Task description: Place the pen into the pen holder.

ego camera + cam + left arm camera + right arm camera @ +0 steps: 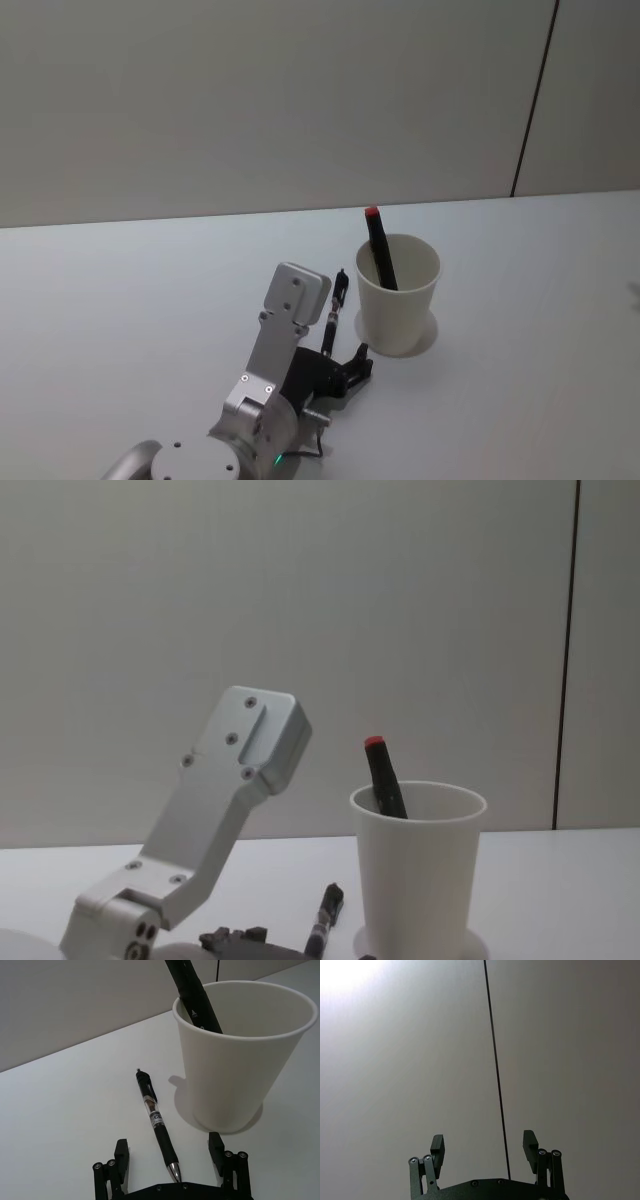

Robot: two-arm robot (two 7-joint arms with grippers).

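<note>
In the left wrist view, the left gripper (169, 1146) is seen low over the table (60, 1110), its fingers spread apart on either side of the pen (156, 1122). Nothing is clamped. The pen lies flat, metal tip toward the gripper, clicker end pointing away. Just to its right the cup (235, 1060) stands upright, with a dark marker (195, 995) leaning inside.

The fingers are best closed squarely across the black grip. The pen should then be lifted above the rim, tipped upright and lowered into the free side, so that the light cup is not knocked.

A white label on the pen's barrel is printed, but only a "C" can be made out. The cup is plain.

The right gripper (484, 1142) is parked, fingers apart and empty, facing a wall.
</note>
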